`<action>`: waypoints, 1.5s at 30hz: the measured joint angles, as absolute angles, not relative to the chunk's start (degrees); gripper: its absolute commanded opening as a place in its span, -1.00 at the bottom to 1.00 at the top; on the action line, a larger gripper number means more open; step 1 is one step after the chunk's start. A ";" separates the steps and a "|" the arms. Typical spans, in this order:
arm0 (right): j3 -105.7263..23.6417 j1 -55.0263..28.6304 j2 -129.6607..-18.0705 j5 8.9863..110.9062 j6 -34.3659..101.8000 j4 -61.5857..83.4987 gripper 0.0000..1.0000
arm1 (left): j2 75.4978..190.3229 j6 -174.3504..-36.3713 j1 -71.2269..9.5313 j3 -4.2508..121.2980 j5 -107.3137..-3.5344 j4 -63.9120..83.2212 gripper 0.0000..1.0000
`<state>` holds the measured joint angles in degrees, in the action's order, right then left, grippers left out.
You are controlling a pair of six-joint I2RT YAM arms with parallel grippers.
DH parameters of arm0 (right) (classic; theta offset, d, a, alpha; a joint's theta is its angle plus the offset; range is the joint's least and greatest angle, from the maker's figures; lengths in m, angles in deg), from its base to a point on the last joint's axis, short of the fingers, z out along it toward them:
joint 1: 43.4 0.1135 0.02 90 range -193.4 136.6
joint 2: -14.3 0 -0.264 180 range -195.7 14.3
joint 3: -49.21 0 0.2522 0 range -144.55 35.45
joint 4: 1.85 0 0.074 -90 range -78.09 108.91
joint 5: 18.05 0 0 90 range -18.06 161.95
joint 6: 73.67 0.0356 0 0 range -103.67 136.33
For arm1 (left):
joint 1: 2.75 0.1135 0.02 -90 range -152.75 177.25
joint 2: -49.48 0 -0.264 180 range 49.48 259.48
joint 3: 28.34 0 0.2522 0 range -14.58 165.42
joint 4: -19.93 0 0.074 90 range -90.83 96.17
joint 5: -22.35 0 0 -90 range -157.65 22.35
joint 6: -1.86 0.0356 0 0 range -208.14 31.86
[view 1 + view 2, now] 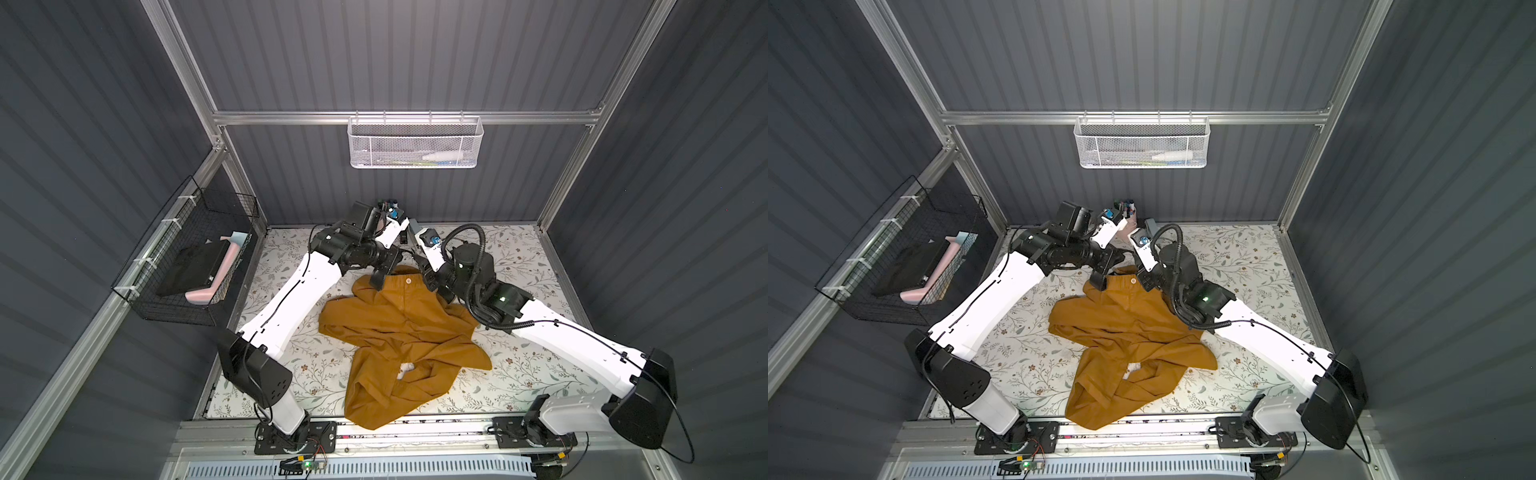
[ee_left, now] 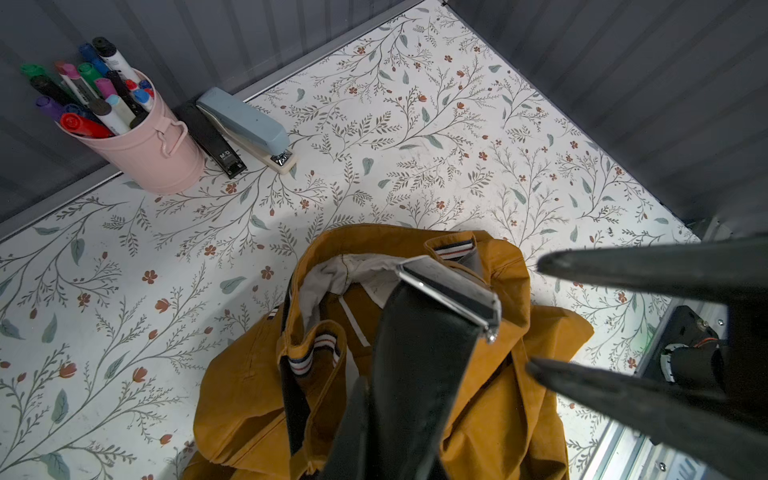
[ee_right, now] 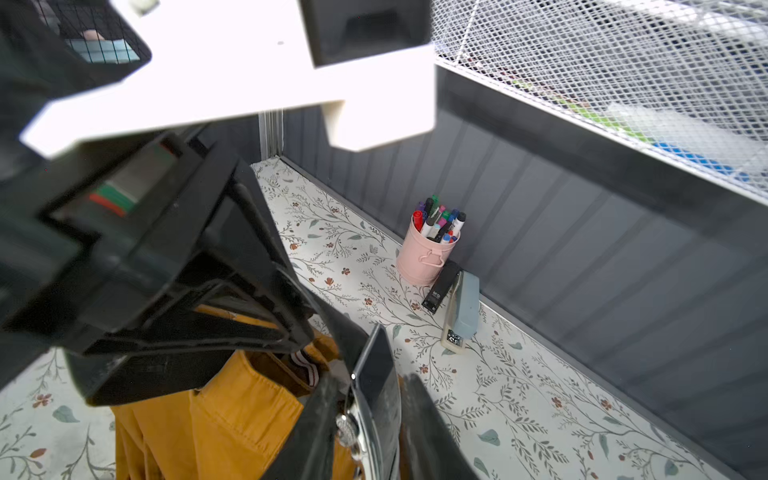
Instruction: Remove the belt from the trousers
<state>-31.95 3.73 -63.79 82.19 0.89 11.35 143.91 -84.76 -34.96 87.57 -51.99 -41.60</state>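
The mustard-brown cloth trousers (image 1: 399,328) lie crumpled in the middle of the floral tabletop (image 1: 540,374), waistband toward 12 o'clock and legs trailing toward 6 o'clock. The long black leather belt (image 2: 419,374) rises from the waistband, its silver metal buckle (image 2: 449,291) lifted clear of the cloth. More of the strap runs along the waistband. The left hand (image 1: 377,283), at 9 o'clock of the pale button (image 1: 408,281), is clamped tight on the strap below the buckle. The right hand (image 2: 534,316), at 3 o'clock of the button, has its fingers parted, tips just beside the buckle's end, gripping nothing.
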 measured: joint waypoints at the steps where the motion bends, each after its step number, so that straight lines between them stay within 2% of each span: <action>1: -32.23 3.91 -64.42 82.45 0.39 11.66 -0.38 | 143.91 -84.76 -34.96 87.59 -51.99 -41.60 -1.00; 7: -32.87 4.24 -66.56 83.19 -1.45 14.19 -0.41 | 143.94 -84.76 -34.96 87.59 -51.97 -41.86 -1.00; 20: -33.46 4.28 -66.74 84.52 -2.78 14.96 -1.00 | 143.91 -84.76 -34.96 87.59 -51.97 -42.40 -1.00; 25: -33.46 4.28 -66.74 84.46 -2.50 14.96 -1.00 | 143.94 -84.76 -34.96 87.59 -51.97 -42.40 -1.00; 28: -33.46 4.28 -66.74 84.11 -1.71 14.98 -0.80 | 143.91 -84.76 -34.96 87.59 -51.97 -42.43 -1.00; 31: -33.46 4.26 -66.74 83.87 -1.23 14.98 -0.69 | 143.94 -84.76 -34.96 87.59 -51.97 -42.45 -1.00; 41: -34.09 4.24 -66.87 83.39 -0.16 15.52 -0.44 | 143.91 -84.76 -34.96 87.59 -51.93 -42.43 -1.00; 45: -34.77 4.24 -67.26 83.06 0.26 15.79 -0.44 | 143.94 -84.76 -34.96 87.59 -51.95 -42.43 -1.00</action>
